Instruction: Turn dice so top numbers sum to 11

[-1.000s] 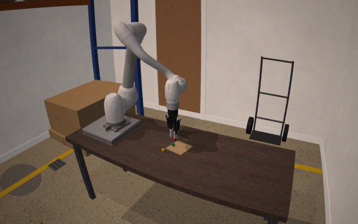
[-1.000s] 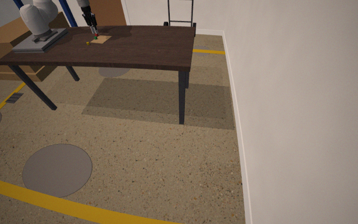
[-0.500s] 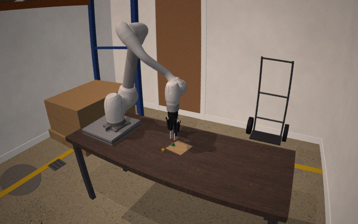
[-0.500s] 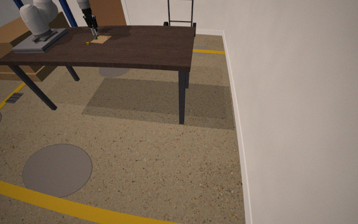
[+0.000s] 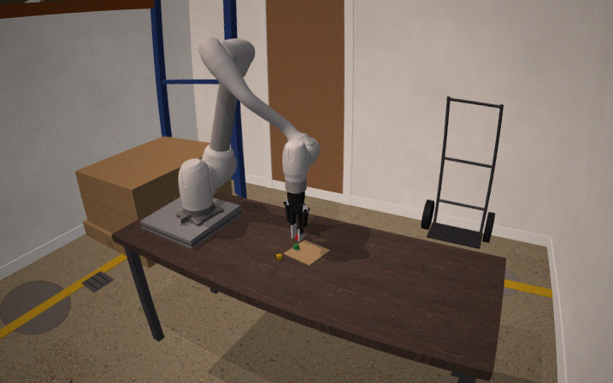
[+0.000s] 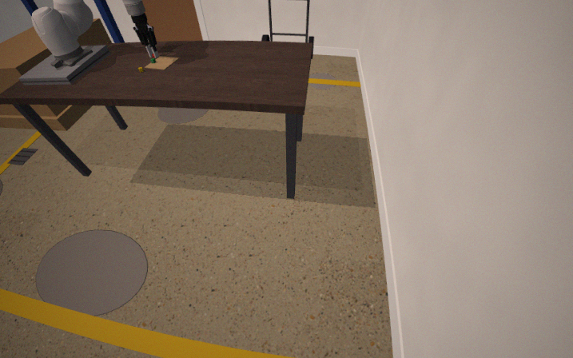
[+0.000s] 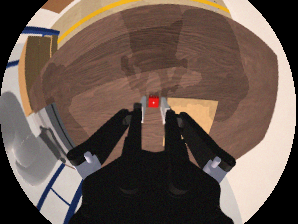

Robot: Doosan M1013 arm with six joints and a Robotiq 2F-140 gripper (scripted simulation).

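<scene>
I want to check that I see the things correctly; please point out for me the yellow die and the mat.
Yellow die [image 5: 279, 256] [image 6: 141, 69]: top and exterior views, middle of its visible side.
Mat [image 5: 309, 253] [image 6: 162, 63] [image 7: 196, 114]: top, exterior and wrist views, bare surface.

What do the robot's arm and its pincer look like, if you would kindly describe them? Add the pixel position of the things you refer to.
The arm [image 5: 255, 102] is pale grey to off-white, with smooth, rounded tubular links and bulbous joints; no cables or lettering are discernible. The pincer [image 5: 297, 238] [image 6: 153, 57] [image 7: 153, 102] is mostly black, with angular linkages, small grey blocks at the sides and slim, light grey fingertips.
</scene>
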